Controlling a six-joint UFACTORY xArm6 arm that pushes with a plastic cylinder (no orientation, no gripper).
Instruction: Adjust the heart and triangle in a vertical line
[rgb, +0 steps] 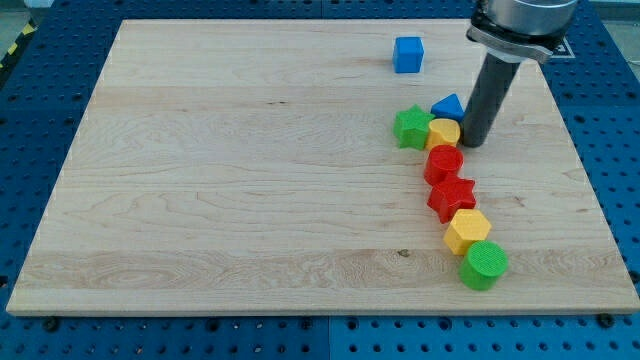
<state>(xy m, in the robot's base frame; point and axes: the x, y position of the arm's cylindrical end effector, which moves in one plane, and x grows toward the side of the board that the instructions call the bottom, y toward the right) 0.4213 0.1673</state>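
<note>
The blue triangle (448, 106) lies at the view's upper right of the wooden board (250, 180). The yellow heart (443, 133) sits just below it, touching it. My tip (473, 143) stands right beside the heart's right side and below-right of the triangle, the dark rod rising to the view's top. A green star (411, 128) touches the heart's left side.
Below the heart a chain runs down: a red block (443, 163), a red star (451, 197), a yellow hexagon (467, 231), a green cylinder (485, 265). A blue cube (407, 54) stands alone near the top edge.
</note>
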